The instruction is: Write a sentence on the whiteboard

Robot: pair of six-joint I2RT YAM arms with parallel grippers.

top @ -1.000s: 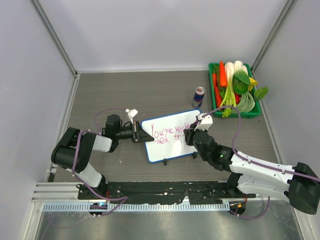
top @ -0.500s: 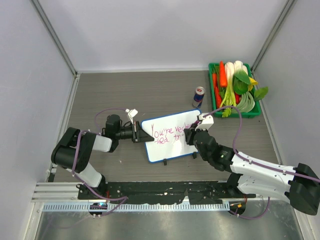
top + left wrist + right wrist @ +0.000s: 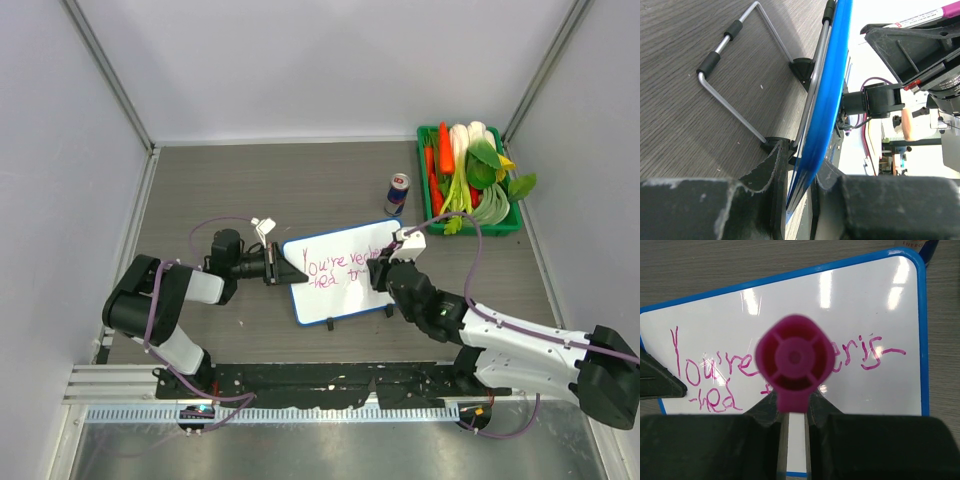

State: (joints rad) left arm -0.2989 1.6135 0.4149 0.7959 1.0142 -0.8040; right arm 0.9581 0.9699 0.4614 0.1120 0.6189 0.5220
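Note:
The whiteboard [image 3: 345,302], white with a blue rim, stands tilted on a wire stand [image 3: 735,75] at mid-table. The pink sentence [image 3: 333,266] runs in two slanted lines, "You're" [image 3: 710,365] leading the upper one. My left gripper [image 3: 289,272] is shut on the board's left edge, its jaws pinching the blue rim [image 3: 827,100]. My right gripper [image 3: 386,270] is shut on a pink marker [image 3: 795,360], held end-on over the board's right half. The marker's tip is hidden, so I cannot tell whether it touches the board. The marker covers the middle of the writing.
A small drink can [image 3: 397,193] stands just behind the board's far right corner. A green bin [image 3: 424,170] of vegetables sits at the back right. Grey walls close off the left, back and right sides.

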